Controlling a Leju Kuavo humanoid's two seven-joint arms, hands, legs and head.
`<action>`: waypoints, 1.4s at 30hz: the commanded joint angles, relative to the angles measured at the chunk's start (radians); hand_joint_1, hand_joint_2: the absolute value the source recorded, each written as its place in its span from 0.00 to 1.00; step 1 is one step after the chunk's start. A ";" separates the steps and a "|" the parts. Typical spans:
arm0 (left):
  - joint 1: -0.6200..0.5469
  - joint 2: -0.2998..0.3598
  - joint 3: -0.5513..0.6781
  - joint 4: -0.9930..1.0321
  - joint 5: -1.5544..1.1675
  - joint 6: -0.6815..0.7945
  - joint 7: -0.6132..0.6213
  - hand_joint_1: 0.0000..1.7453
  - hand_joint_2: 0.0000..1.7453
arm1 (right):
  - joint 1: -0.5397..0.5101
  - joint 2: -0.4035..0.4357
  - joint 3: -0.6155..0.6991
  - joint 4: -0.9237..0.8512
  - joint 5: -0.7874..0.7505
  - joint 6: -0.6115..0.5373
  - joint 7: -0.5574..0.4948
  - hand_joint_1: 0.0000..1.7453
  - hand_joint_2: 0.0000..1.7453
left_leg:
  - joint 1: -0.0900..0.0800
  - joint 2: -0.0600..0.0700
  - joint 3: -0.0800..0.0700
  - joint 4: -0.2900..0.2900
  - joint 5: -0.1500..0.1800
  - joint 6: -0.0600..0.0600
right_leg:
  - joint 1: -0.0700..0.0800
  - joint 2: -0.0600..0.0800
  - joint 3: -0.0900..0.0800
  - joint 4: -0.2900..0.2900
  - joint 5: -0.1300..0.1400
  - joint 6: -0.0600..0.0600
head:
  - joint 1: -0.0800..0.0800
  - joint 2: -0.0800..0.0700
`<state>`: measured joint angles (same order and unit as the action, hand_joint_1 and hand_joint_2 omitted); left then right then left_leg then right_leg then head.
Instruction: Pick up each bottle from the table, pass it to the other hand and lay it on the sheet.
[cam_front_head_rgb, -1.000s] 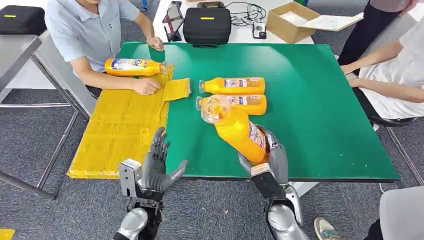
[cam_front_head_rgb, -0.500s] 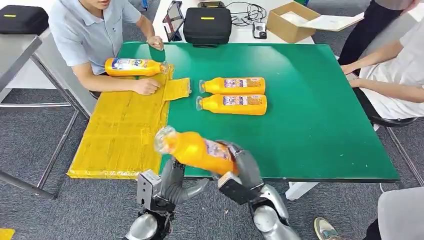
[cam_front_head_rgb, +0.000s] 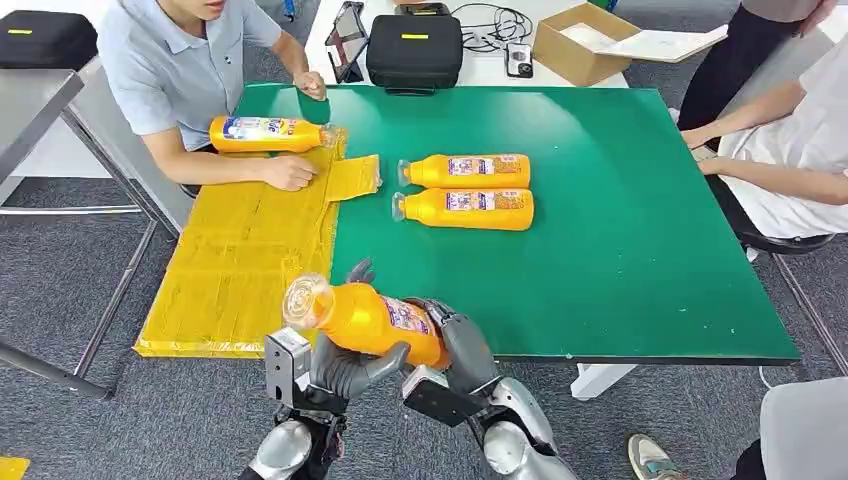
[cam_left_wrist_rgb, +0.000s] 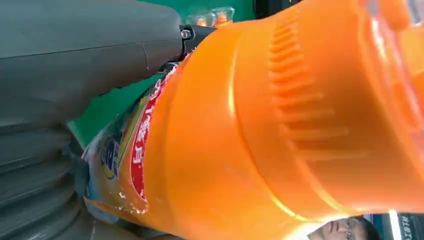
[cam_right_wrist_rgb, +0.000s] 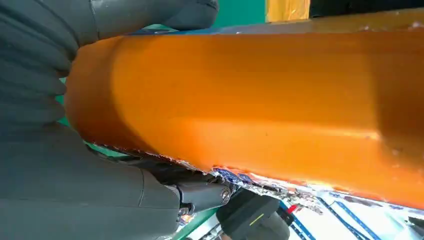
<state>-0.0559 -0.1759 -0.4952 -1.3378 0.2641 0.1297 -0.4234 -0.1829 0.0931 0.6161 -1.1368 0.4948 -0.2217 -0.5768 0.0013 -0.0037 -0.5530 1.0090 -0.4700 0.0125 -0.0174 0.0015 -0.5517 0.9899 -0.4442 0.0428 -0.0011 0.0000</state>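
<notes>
The bottle (cam_front_head_rgb: 365, 318) lies sideways in the air, gripped at its base by the right hand (cam_front_head_rgb: 455, 345). The left hand (cam_front_head_rgb: 345, 365) cups it from beneath, fingers still open.

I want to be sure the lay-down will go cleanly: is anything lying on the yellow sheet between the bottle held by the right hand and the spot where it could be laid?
Nothing visible blocks it. The held bottle sits by the yellow sheet, whose near part is bare. Another bottle and a person's hand lie at the far end.
</notes>
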 joint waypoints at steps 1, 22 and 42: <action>-0.053 0.013 -0.037 0.060 0.099 -0.076 0.047 0.00 1.00 | -0.060 0.005 0.089 0.117 -0.008 -0.012 -0.017 1.00 1.00 | 0.001 0.000 0.000 0.000 0.001 -0.001 | 0.001 0.000 0.001 -0.001 0.001 -0.002 | 0.000 0.000; -0.065 0.029 0.051 0.093 0.209 -0.167 0.062 1.00 1.00 | -0.055 0.044 0.128 0.114 -0.076 0.029 -0.033 0.00 0.00 | 0.001 0.001 0.000 0.000 0.000 -0.001 | 0.002 0.000 0.000 -0.001 0.001 -0.002 | 0.000 0.000; -0.084 0.050 0.383 0.053 -0.068 0.320 -0.056 1.00 1.00 | 0.264 -0.007 -0.232 -0.404 -0.172 -0.220 -0.114 0.00 0.00 | 0.001 -0.001 -0.001 0.000 0.000 -0.001 | 0.001 -0.001 -0.001 0.000 0.000 -0.002 | 0.000 0.000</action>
<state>-0.1133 -0.1465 -0.2494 -1.3031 0.2942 0.2888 -0.4423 -0.0019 0.0977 0.5401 -1.3662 0.3395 -0.3903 -0.6859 0.0013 -0.0038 -0.5538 1.0091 -0.4699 0.0125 -0.0174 0.0015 -0.5530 0.9900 -0.4442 0.0428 -0.0008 0.0000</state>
